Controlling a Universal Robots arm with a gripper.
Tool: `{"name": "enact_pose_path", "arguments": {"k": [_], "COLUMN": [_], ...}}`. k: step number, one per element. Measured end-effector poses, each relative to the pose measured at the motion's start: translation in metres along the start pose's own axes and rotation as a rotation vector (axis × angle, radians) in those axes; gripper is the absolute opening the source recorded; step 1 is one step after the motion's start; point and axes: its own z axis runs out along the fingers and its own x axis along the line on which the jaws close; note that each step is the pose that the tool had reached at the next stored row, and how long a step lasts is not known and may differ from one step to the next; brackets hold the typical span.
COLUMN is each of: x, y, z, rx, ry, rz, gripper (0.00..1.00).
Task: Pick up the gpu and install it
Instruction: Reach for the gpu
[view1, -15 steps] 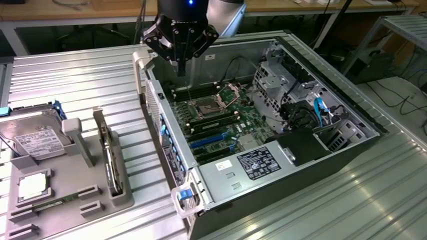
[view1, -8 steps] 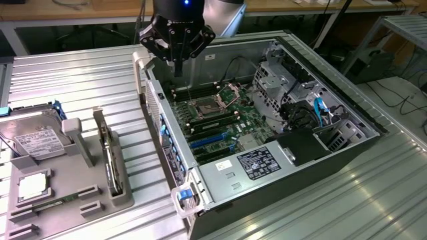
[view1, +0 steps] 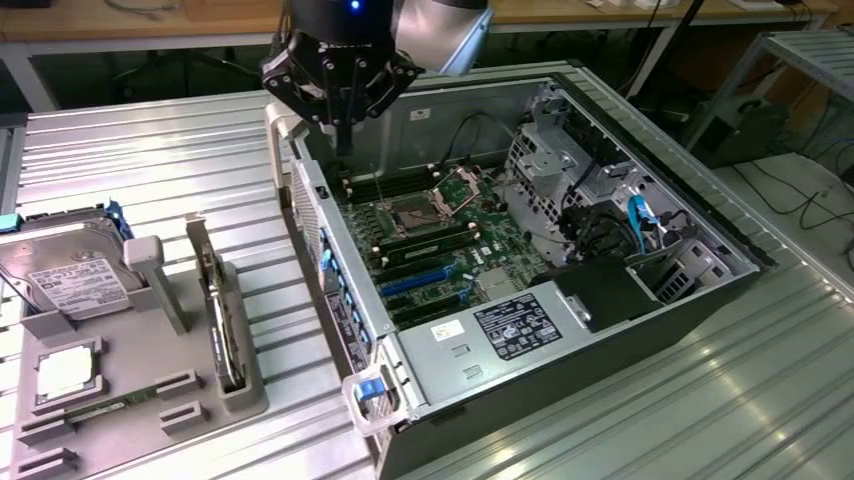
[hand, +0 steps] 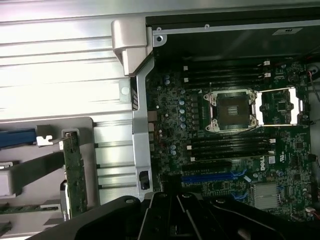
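Observation:
The gpu (view1: 222, 318) is a thin green card standing on edge in a slot of the grey holder (view1: 247, 395) at the exterior view's left, well apart from the gripper. It appears in the wrist view as a narrow green board (hand: 75, 175). My gripper (view1: 343, 135) hangs above the back left corner of the open computer case (view1: 320, 190), over the wall beside the motherboard (view1: 441, 240). Its dark fingers (hand: 172, 212) are shut together with nothing between them. Black memory slots (hand: 210, 177) lie on the board close to the fingertips.
A silver hard drive (view1: 74, 282) and a small square processor chip (view1: 64, 372) sit in the same holder. Inside the case are the open processor socket (hand: 232, 111), memory slots, a power supply (view1: 514, 325) and drive cages with cables (view1: 627, 225). Ribbed metal table (view1: 160, 160) lies around.

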Motion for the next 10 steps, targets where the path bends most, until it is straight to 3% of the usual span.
{"name": "enact_pose_path", "arguments": {"k": [10], "x": [0.016], "y": [-0.0061], "z": [-0.0005], "rx": [-0.0015], "ry": [0.0007], "rz": [-0.013], "gripper": [0.11]}}
